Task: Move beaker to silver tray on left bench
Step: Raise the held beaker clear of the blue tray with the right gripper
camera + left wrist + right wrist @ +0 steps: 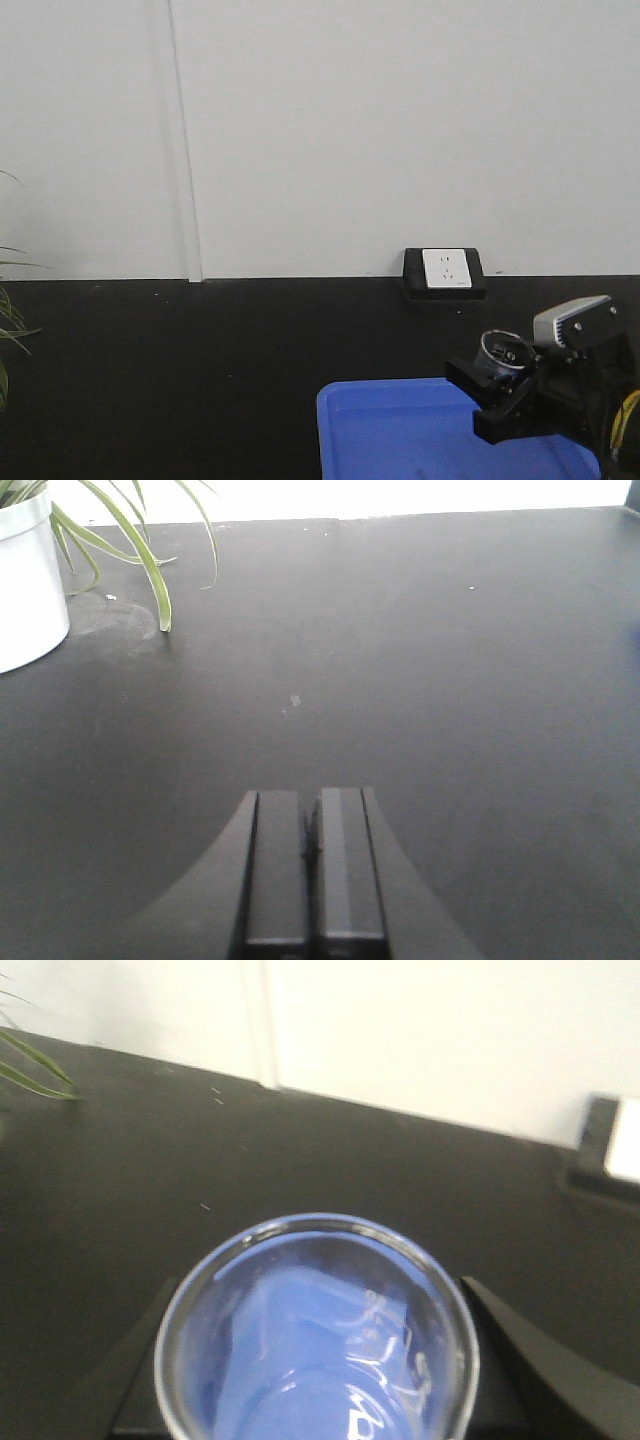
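Your left claw [312, 865] has its fingers pressed together, low over the black table [430, 690]. Your right claw [320, 1375] is pinching the beaker [500, 353] upright, open rim up, one finger on each side. The beaker is above the far right part of the blue tub [400, 430], and blue shows through the glass. Further out on the left is a white pot [28, 585] with long green leaves [140, 550]. At the back, a white socket [446, 268] in a black box sits against the white wall [400, 120].
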{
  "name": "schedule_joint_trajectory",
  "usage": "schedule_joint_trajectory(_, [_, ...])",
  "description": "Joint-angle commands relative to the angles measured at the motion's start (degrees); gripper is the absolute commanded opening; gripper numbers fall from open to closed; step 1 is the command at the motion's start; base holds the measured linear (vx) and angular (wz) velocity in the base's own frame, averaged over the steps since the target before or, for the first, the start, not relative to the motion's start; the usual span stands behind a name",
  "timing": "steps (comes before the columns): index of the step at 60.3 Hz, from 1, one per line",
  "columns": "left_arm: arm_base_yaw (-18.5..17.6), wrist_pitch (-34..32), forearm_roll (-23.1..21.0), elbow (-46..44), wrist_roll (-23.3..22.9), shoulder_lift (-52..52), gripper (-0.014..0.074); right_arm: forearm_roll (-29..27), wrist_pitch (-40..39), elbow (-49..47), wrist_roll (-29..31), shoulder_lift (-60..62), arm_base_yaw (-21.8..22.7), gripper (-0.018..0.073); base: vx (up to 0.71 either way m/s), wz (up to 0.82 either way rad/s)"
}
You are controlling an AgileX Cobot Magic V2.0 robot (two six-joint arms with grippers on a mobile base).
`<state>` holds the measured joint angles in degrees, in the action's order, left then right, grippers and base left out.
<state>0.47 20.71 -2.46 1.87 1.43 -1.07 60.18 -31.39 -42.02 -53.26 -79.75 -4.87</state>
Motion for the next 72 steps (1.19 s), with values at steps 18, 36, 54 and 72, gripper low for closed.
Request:
schedule_joint_trajectory(18, [0.0, -4.5, -0.4, 1.2, 0.0, -0.6, 0.0001, 6.1, 14.4, -13.9, -8.5, 5.0, -18.9, -0.0014, 0.0, 0.0])
schedule_joint_trajectory(36, [0.0, -4.5, -0.4, 1.1, 0.0, -0.5, 0.0001, 6.9, 16.2, -14.0, -8.5, 5.0, -20.2, -0.0013, 0.0, 0.0])
schedule_joint_trajectory(54, [0.0, -4.5, -0.4, 1.1, 0.0, -0.5, 0.0001, 6.9, 16.2, -14.0, -8.5, 5.0, -20.2, -0.0011, 0.0, 0.0])
schedule_joint_trajectory(72, [0.0, -4.5, -0.4, 1.1, 0.0, -0.5, 0.0001, 6.9, 16.2, -14.0, -8.5, 5.0, -20.2, -0.0011, 0.0, 0.0])
